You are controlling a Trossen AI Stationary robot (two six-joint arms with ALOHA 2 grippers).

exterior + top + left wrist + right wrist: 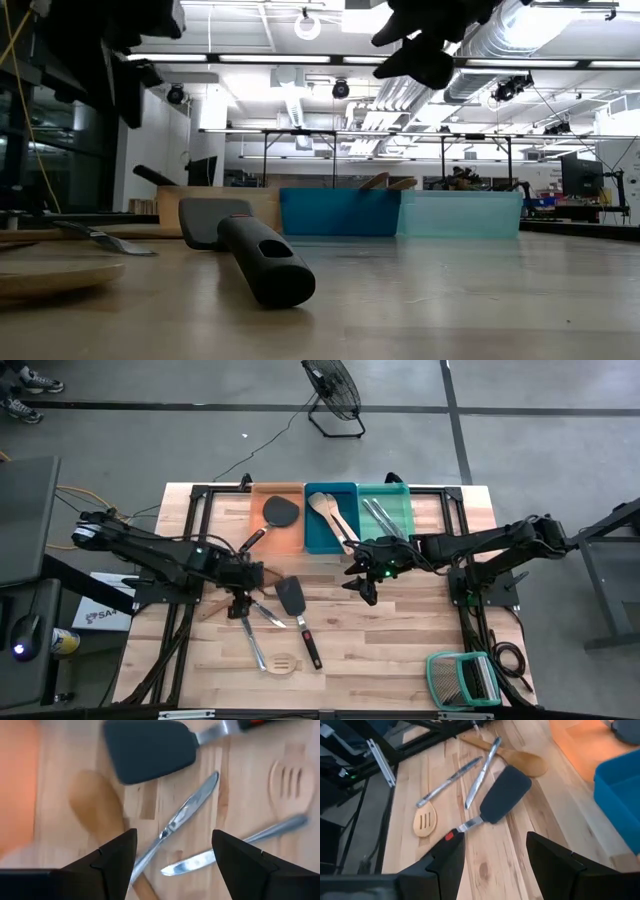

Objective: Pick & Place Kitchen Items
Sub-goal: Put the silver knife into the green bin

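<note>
On the table lie a black spatula (pixel 294 600) with a black and red handle, two silver knives (pixel 262 628), a wooden spoon (pixel 95 805) and a pale slotted wooden spatula (pixel 283 663). My left gripper (pixel 240 607) hovers open above the knives (pixel 186 812), touching nothing. My right gripper (pixel 362 588) is open and empty, above the table in front of the blue tray, and looks toward the black spatula (pixel 502 792). Another black spatula (pixel 280 512) lies in the orange tray, wooden spoons (pixel 333 515) in the blue tray, silver cutlery (pixel 380 515) in the teal tray.
The orange tray (pixel 262 535), blue tray (pixel 318 542) and teal tray (pixel 402 500) stand side by side at the table's far edge. A green-framed wire rack (pixel 463 678) stands at the near right corner. Bare wood lies between the right gripper and the rack.
</note>
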